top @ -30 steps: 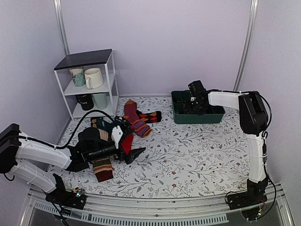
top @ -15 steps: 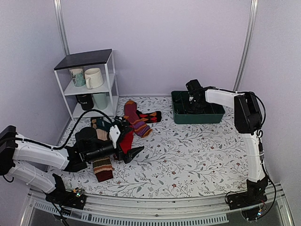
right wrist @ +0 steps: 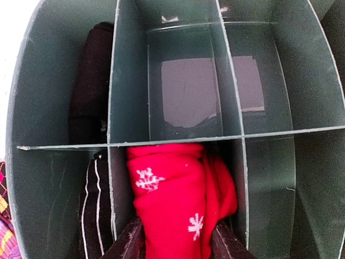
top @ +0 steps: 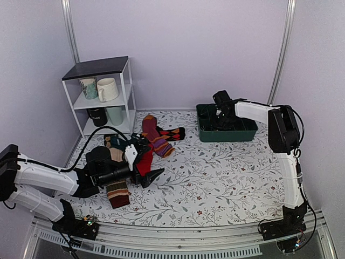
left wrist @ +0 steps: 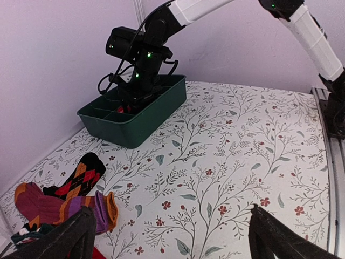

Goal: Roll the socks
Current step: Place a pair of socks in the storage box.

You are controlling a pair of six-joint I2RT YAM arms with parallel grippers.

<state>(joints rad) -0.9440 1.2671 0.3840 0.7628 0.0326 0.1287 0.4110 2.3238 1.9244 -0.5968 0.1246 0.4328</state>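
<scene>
The socks (right wrist: 172,199) are a red roll with white snowflakes, standing in a middle compartment of the green bin (right wrist: 178,140). My right gripper (right wrist: 175,243) reaches down into that bin (top: 226,134), and its fingers (right wrist: 126,243) lie against both sides of the roll, which looks slightly pinched there. In the top view the right gripper (top: 222,111) is half hidden by the bin wall. My left gripper (top: 153,160) hovers well above the left of the table beside a sock pile, jaws wide open. Nothing sits between its fingers (left wrist: 70,237).
Loose socks lie at the left: a maroon one with purple-orange stripes (top: 156,137), an argyle one (top: 172,133) and a brown striped one (top: 117,192). Dark sock rolls (right wrist: 91,97) fill the bin's left compartments. A white shelf with mugs (top: 102,91) stands at the back left.
The right arm has swung slightly left and settled over the bin. The left arm has barely shifted.
</scene>
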